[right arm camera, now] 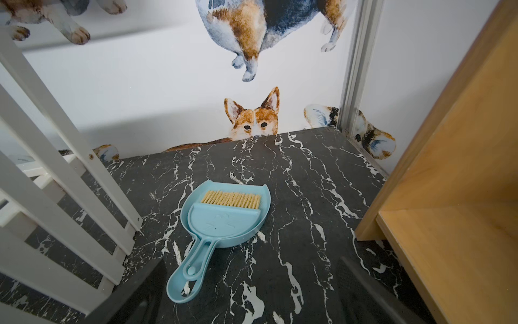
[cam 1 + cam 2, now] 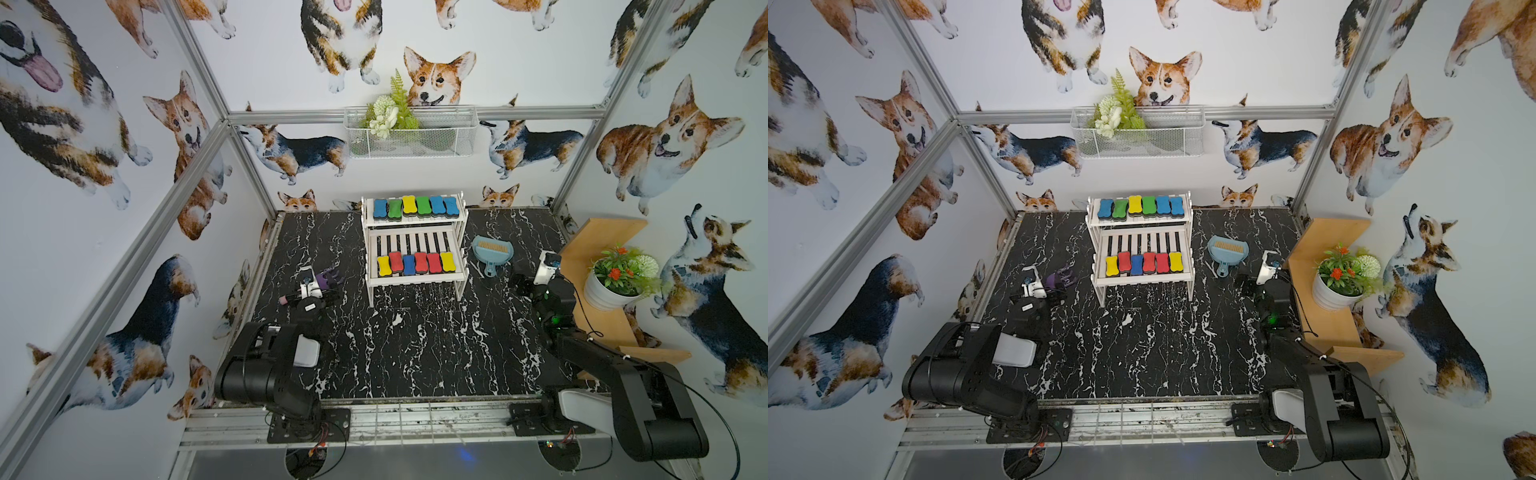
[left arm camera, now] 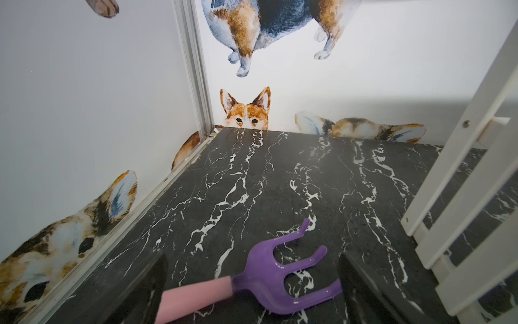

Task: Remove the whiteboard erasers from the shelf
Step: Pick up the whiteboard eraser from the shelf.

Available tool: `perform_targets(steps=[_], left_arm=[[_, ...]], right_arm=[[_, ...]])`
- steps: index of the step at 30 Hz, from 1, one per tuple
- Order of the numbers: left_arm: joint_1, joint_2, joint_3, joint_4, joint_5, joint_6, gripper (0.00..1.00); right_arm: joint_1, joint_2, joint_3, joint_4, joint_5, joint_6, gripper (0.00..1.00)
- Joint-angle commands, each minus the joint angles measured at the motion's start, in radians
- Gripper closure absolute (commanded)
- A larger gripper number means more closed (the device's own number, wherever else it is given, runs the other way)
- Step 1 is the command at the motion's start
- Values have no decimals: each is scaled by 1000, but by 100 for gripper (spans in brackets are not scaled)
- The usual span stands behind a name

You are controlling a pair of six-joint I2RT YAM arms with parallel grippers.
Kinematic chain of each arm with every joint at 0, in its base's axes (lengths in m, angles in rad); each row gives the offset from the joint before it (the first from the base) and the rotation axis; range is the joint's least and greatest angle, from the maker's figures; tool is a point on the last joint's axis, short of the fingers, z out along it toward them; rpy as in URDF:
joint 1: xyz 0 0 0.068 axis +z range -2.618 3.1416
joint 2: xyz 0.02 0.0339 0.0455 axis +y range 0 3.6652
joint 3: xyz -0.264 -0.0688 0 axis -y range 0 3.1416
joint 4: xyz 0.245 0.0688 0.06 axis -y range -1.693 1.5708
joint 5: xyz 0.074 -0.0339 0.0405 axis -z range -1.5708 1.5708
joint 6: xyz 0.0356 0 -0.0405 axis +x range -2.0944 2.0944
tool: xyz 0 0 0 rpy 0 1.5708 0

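Shelf (image 2: pixel 415 222) stands upright, both tiers loaded. My left gripper (image 3: pixel 252 261) sits left of it, jaws spread wide; my right gripper (image 1: pixel 252 263) sits right of it, equally wide. Dustpan (image 1: pixel 224 216) lies right of the shelf, purple rake (image 3: pixel 274 277) left of it, between my left jaws. Whiteboard erasers (image 2: pixel 421 262): six on each tier.

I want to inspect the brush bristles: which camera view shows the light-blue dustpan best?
The right wrist view: the dustpan lies close and unobstructed mid-frame, with the bristles and handle of its brush distinct. Both top views show it whole but small, beside the shelf. The left wrist view does not show it.
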Motion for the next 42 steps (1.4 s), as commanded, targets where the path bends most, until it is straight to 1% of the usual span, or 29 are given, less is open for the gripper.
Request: perform_targets(steps=[1,3,5,7,9,11,12,13,14,15,16,17,18,19,20,21,23,25,26,28,30,32,34,37,38,40,42], left_arm=[[11,-2,23,-72,57,-9,0],[11,-52,31,-120,20,-14,0],[12,-129,116,-342,-59,-49,0],[11,-176,176,-456,-90,-67,0],[12,-220,199,-487,-93,-106,0],[13,-260,236,-546,-81,-169,0],[14,-274,262,-587,-82,-215,0],[14,-286,290,-631,-80,-253,0],[13,-297,319,-678,-70,-281,0],[14,-311,343,-727,-57,-315,0],[14,-328,366,-787,-69,-384,0],[13,-341,381,-833,-103,-456,0],[15,-354,395,-898,-155,-553,0],[23,-366,401,-941,-151,-614,0],[31,-376,395,-932,-107,-619,0],[36,-388,383,-902,-60,-620,0],[38,-416,369,-871,21,-685,0],[37,-423,401,-903,100,-716,0],[36,-411,452,-964,135,-713,0],[35,-373,582,-1111,213,-703,0],[30,-339,659,-1226,287,-691,0],[25,-332,688,-1265,364,-685,0],[23,-353,669,-1262,423,-697,0],[12,-399,633,-1248,485,-677,0],[8,-412,629,-1257,498,-667,0],[-3,-428,628,-1277,519,-634,0],[-14,-439,625,-1290,527,-604,0]], right_arm=[[1,12,41,-90,-8,7,0],[3,18,71,-144,-12,9,0],[8,1,78,-165,2,29,0],[23,-21,78,-172,43,37,0],[49,-44,96,-209,137,32,0],[84,-48,118,-220,320,32,0],[91,-40,125,-213,418,76,0],[92,-35,131,-216,465,133,0],[91,-30,145,-244,536,255,0],[89,-34,176,-345,572,398,0],[86,-40,210,-462,578,514,0],[67,-44,218,-476,511,506,0],[28,-50,208,-421,302,392,0],[13,-54,200,-393,195,379,0],[13,-53,192,-384,176,407,0],[11,-84,177,-361,162,463,0],[4,-91,182,-371,91,532,0],[4,-69,247,-451,-16,500,0],[6,-53,289,-506,-54,469,0],[22,-26,342,-585,-71,426,0],[48,-34,362,-622,-76,400,0],[91,-38,379,-655,-103,363,0],[123,-35,404,-685,-140,347,2],[164,-52,459,-709,-145,330,10],[179,-53,489,-717,-146,323,15],[201,-53,573,-757,-143,321,24],[215,-26,675,-820,-169,317,31]])
